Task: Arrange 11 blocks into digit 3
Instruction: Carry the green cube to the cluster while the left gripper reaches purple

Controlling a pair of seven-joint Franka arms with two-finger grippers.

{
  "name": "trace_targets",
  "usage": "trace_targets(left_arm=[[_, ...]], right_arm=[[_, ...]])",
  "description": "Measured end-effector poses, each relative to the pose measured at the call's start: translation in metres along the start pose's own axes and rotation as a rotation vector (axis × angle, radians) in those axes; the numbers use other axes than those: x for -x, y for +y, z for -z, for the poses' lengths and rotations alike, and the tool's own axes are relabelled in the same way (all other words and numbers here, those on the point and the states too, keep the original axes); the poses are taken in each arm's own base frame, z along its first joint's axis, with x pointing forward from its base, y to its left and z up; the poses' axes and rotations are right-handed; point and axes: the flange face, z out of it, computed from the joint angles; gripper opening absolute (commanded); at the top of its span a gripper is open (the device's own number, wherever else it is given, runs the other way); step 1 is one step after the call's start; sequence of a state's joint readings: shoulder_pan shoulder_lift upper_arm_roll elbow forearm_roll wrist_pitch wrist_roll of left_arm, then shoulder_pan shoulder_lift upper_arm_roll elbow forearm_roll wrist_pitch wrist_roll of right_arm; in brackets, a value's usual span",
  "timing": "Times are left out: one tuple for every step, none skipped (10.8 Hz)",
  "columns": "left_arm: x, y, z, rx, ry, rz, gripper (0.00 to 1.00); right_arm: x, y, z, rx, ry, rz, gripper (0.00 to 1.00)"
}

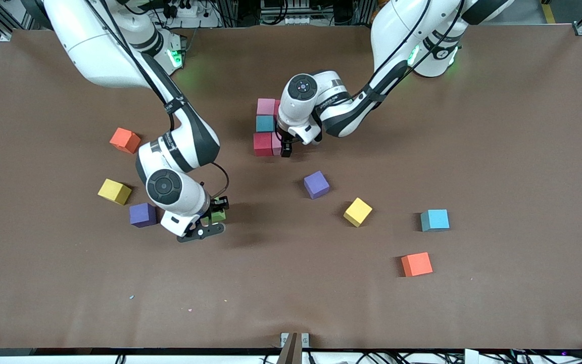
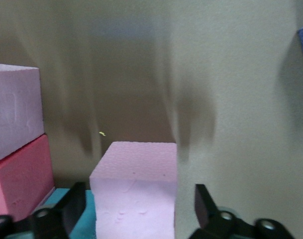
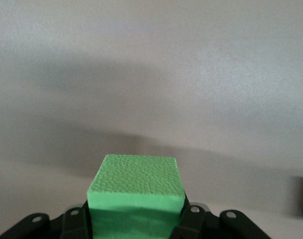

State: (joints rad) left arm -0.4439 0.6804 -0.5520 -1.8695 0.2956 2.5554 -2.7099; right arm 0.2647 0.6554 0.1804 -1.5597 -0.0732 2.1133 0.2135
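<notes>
The started digit 3 stands mid-table: a pink block (image 1: 265,106), a sky-blue block (image 1: 264,123), a red block (image 1: 261,143) and a second pink block (image 1: 276,144) beside the red one. My left gripper (image 1: 286,147) is open, its fingers (image 2: 204,203) on either side of that second pink block (image 2: 136,184) with a gap at each side. My right gripper (image 1: 210,218) is shut on the green block (image 1: 217,216), which also shows in the right wrist view (image 3: 136,191), low over the table near the right arm's end.
Loose blocks: purple (image 1: 316,184), yellow (image 1: 357,212), sky-blue (image 1: 435,220) and orange (image 1: 417,264) toward the left arm's end; orange (image 1: 125,140), yellow (image 1: 114,191) and purple (image 1: 142,215) beside the right arm.
</notes>
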Motion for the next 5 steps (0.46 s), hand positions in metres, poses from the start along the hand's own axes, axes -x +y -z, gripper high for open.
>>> trace_targets(left_arm=[[0.002,0.003,0.009,0.008,0.011,-0.002,1.0],[0.005,0.006,0.024,0.023,0.021,-0.005,1.0],[0.006,0.009,0.04,0.041,0.032,-0.007,1.0],[0.004,0.014,0.056,0.059,0.043,-0.007,1.0],[-0.002,0.022,0.068,0.07,0.056,-0.022,1.0]], right_arm=[[0.003,-0.005,-0.001,0.0,0.004,-0.01,0.04],[0.01,-0.017,0.001,0.001,0.01,-0.025,0.04],[0.017,-0.034,0.002,0.004,0.012,-0.043,0.04],[0.024,-0.05,0.003,0.008,0.01,-0.063,0.04],[0.032,-0.065,0.001,0.012,0.007,-0.089,0.04]])
